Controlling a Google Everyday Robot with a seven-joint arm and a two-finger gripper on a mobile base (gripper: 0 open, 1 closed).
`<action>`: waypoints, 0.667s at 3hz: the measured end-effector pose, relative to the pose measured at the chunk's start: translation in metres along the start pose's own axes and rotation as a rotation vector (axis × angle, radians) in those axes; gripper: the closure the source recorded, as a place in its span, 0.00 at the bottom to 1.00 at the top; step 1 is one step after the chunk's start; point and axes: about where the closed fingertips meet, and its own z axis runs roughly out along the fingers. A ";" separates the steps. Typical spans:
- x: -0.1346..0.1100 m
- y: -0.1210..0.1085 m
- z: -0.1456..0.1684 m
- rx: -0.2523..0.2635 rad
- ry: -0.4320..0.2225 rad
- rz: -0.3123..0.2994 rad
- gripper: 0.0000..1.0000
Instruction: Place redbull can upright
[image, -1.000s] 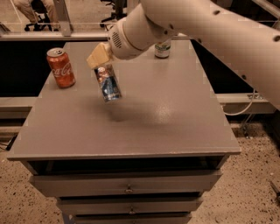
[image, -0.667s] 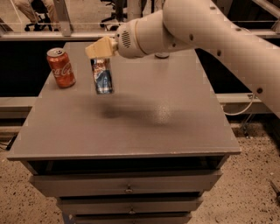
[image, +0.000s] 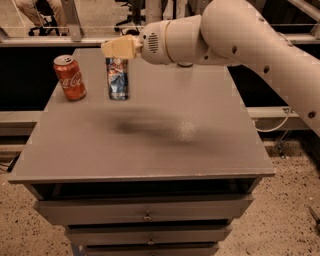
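Straightening out of its earlier slant, the redbull can (image: 118, 80) is now standing vertical in the upper left of the frame, just right of the Coca-Cola can (image: 70, 77) and apart from it. My gripper (image: 119, 50) is holding it from the side, closed on its upper end. I cannot tell whether its base is touching the tabletop (image: 150, 150) yet or hanging just above it. That is what is worrying me: if I am letting go while it is hanging clear, it is dropping, and a can this slim is likely tipping and rolling. If I am pulling away sideways rather than straight back, I am dragging the rim and toppling it toward the Coca-Cola can. Pressing down too hard is risking a skid across the smooth tabletop.
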 end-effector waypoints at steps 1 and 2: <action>-0.001 0.006 0.003 -0.030 -0.054 -0.083 1.00; 0.009 0.022 0.013 -0.065 -0.152 -0.274 1.00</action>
